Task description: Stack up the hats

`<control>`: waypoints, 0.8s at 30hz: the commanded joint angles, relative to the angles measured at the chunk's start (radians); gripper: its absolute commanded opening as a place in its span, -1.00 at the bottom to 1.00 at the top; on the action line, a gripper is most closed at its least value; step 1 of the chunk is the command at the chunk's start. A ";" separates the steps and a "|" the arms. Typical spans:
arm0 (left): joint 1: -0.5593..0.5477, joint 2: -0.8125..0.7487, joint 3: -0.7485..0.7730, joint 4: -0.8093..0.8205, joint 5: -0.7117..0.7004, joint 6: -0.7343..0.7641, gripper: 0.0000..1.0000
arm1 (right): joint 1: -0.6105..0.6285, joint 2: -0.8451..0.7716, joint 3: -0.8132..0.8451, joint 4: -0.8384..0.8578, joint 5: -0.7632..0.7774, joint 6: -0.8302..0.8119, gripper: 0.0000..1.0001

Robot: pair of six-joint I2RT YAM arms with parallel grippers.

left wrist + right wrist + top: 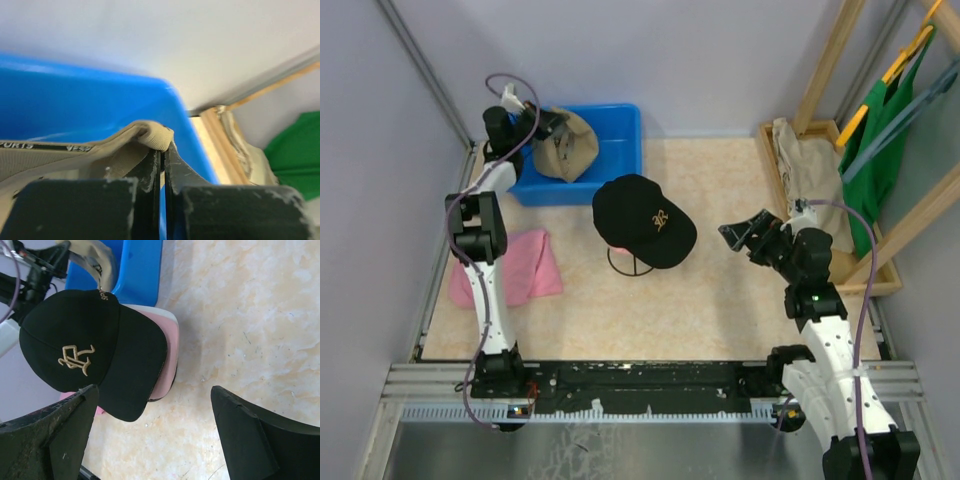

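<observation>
Left fingers [154, 167]: together, clamped on a fold of the tan cap's [570, 148] edge, at the left half of the blue bin [620, 150].
Black cap [642, 218]: on a wire stand [625, 262] mid-worktop, close to the bin's front edge, with a pink brim [170, 355] showing beneath.
Right fingers [740, 232]: wide apart, holding nothing, right of the black cap.
Open room: bare worktop [720, 300] lies between the black cap and the right fingers.
Left edge: a pink cloth [525, 265] lies flat.

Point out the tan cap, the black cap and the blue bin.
tan cap [568, 145]: top external view, on its crown, inside the bin.
black cap [60, 325]: right wrist view, on the crown above the gold logo.
blue bin [617, 150]: top external view, on the bare inner floor near its right wall.
</observation>
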 commanded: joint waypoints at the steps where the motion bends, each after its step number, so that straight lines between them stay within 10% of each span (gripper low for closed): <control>1: 0.011 -0.212 -0.052 0.164 0.133 -0.077 -1.00 | -0.008 -0.016 0.006 0.093 -0.045 -0.023 0.86; 16: 0.021 -0.580 -0.166 0.218 0.302 -0.280 -1.00 | 0.017 -0.073 0.125 0.137 -0.212 -0.152 0.88; 24: -0.013 -0.698 -0.200 0.417 0.412 -0.633 -1.00 | 0.090 0.071 0.164 0.440 -0.386 0.017 0.89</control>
